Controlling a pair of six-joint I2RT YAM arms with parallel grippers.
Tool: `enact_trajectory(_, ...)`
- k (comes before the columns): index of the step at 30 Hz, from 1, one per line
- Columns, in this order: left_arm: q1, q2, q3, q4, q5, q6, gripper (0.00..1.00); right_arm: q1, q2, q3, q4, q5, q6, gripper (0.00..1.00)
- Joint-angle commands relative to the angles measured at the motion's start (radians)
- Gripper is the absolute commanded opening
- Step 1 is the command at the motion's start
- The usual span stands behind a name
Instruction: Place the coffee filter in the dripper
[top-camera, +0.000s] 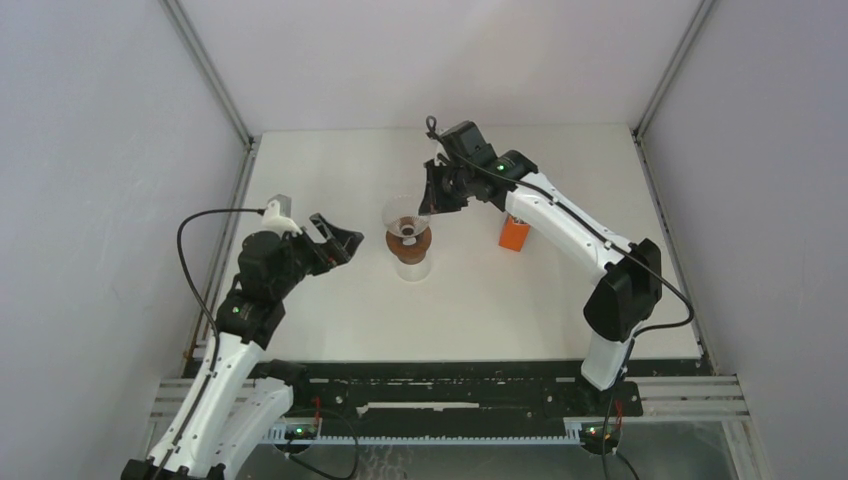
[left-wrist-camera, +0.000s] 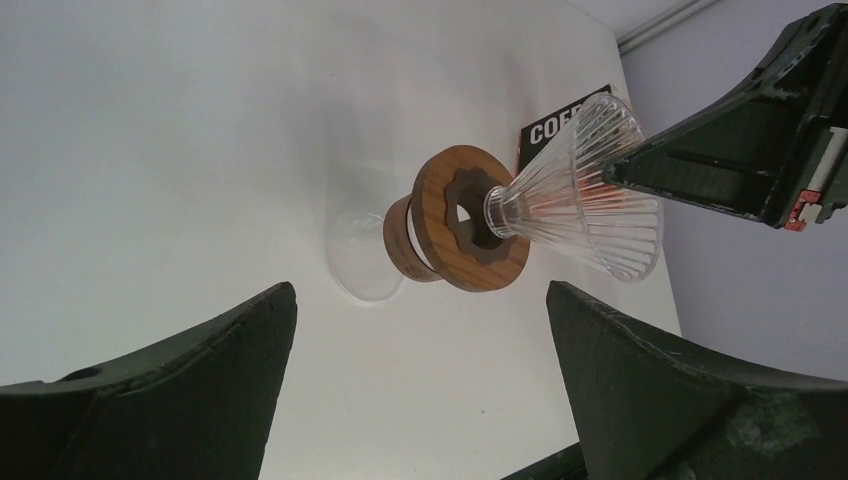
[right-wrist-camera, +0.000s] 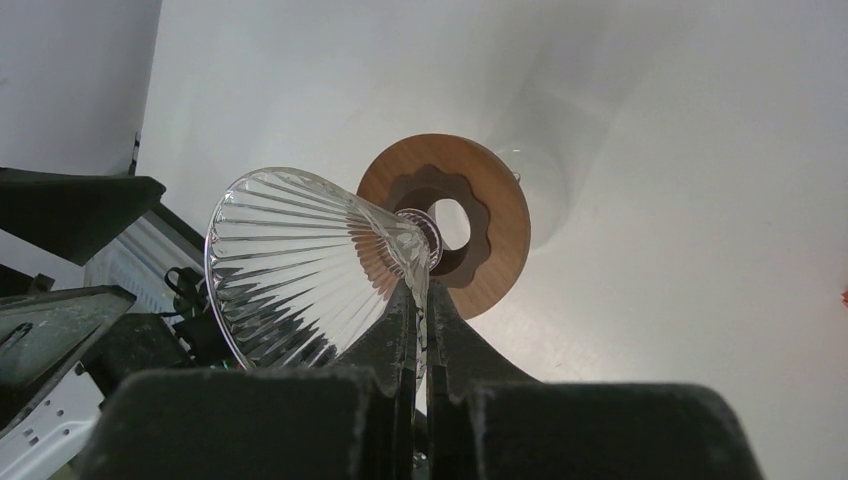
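Note:
The dripper (top-camera: 410, 243) is a round brown wooden ring with a dark centre hole, and it sits on a clear glass cup (top-camera: 412, 268). It also shows in the left wrist view (left-wrist-camera: 440, 240) and the right wrist view (right-wrist-camera: 500, 210). My right gripper (top-camera: 432, 205) (right-wrist-camera: 421, 290) is shut on the wall of a clear ribbed glass cone (right-wrist-camera: 290, 260). It holds the cone tilted, with its narrow tip at the ring's hole. My left gripper (top-camera: 340, 240) (left-wrist-camera: 420, 290) is open and empty, left of the dripper. No white paper coffee filter is in view.
A small orange box (top-camera: 513, 233) stands right of the dripper, under the right arm. Its black label shows behind the cone in the left wrist view (left-wrist-camera: 565, 125). White walls enclose the table on the left, right and far sides.

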Motion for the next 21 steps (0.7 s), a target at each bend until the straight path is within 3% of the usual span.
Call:
enact_trajectory(1, -0.006, 0.002, -0.011, 0.067, 0.001, -0.012, 1.0, 0.016, 0.002, 0.058, 0.025, 0.009, 0.004, 0.0)
enact_trajectory(21, -0.007, 0.024, -0.011, 0.078, 0.018, -0.039, 1.0, 0.021, 0.039, 0.005, 0.051, 0.036, -0.006, 0.0)
